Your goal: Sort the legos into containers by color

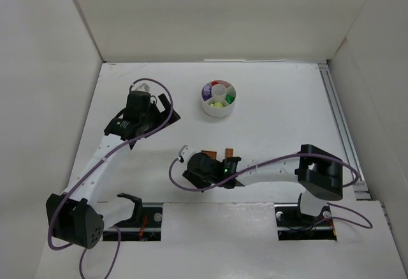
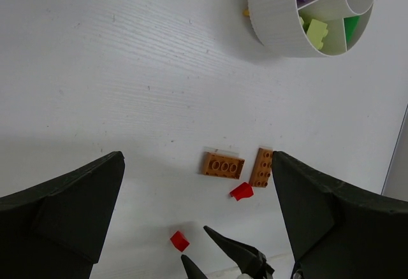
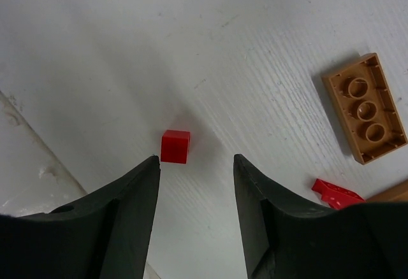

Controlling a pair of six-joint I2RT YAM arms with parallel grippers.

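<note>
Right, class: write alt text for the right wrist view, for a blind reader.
The right pincer hangs open above a white table, a small red brick just ahead of it. An orange-brown brick and another red piece lie farther right.

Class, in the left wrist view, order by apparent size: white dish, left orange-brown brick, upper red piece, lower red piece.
1. white dish
2. left orange-brown brick
3. upper red piece and lower red piece: look alike, tied

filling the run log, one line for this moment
right gripper open by red brick | left gripper open, empty | dish partly filled
</note>
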